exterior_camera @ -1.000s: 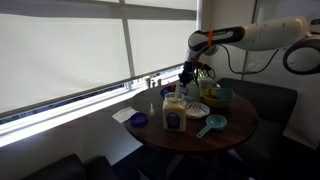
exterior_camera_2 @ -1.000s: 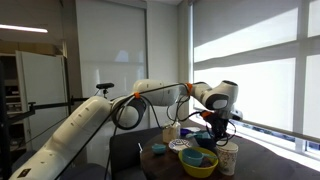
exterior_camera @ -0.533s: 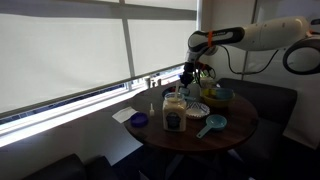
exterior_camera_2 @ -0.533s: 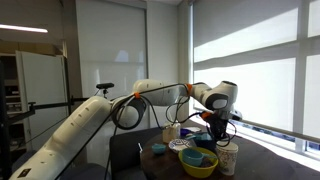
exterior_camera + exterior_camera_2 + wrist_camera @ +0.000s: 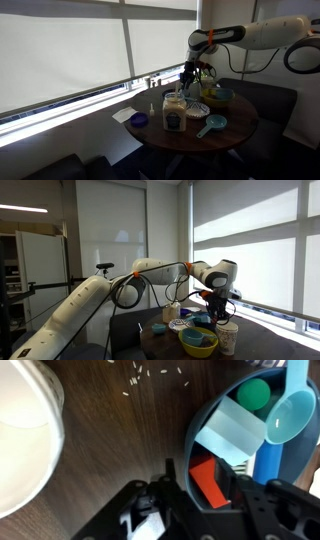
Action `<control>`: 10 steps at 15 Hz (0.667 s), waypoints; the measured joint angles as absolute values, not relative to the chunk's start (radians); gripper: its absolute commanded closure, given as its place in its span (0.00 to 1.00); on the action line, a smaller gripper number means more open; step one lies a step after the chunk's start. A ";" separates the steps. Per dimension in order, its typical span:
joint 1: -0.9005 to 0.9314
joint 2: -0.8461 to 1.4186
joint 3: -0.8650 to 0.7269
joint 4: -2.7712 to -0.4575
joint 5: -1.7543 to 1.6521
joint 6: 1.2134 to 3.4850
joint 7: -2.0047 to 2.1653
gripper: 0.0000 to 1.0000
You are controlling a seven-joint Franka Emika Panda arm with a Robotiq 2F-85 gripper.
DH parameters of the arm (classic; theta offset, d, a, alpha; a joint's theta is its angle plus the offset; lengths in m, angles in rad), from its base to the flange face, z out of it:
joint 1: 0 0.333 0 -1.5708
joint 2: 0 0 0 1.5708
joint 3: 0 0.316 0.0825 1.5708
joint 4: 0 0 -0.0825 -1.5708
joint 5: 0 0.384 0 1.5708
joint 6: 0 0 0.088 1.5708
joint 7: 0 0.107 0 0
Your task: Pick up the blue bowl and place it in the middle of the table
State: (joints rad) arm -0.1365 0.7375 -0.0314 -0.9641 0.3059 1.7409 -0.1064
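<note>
The blue bowl (image 5: 205, 435) sits on the dark wooden table (image 5: 110, 450) at the right of the wrist view. It holds a green ball, a pale card, a red block and a teal scoop. My gripper (image 5: 215, 500) is open and low over the bowl's near rim. One finger is outside the wall and the other is over the inside, with the red block between them. In both exterior views the gripper (image 5: 189, 76) (image 5: 214, 307) hangs just above the table among the dishes, and the bowl (image 5: 205, 321) shows under it.
A large white round container (image 5: 20, 440) is close on the left in the wrist view. A yellow-green bowl (image 5: 220, 97), a teal dish with a handle (image 5: 212, 124), a jar (image 5: 174, 116) and a purple-blue disc (image 5: 139, 120) crowd the table. Rice grains (image 5: 150, 374) lie scattered.
</note>
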 measured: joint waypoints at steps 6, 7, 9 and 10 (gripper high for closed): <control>-0.136 0.669 -0.035 -0.967 0.301 1.748 -0.119 0.00; -0.136 0.656 -0.035 -0.968 0.299 1.748 -0.127 0.00; -0.131 0.626 -0.038 -0.983 0.276 1.748 -0.132 0.00; -0.125 0.610 -0.044 -0.998 0.254 1.749 -0.131 0.00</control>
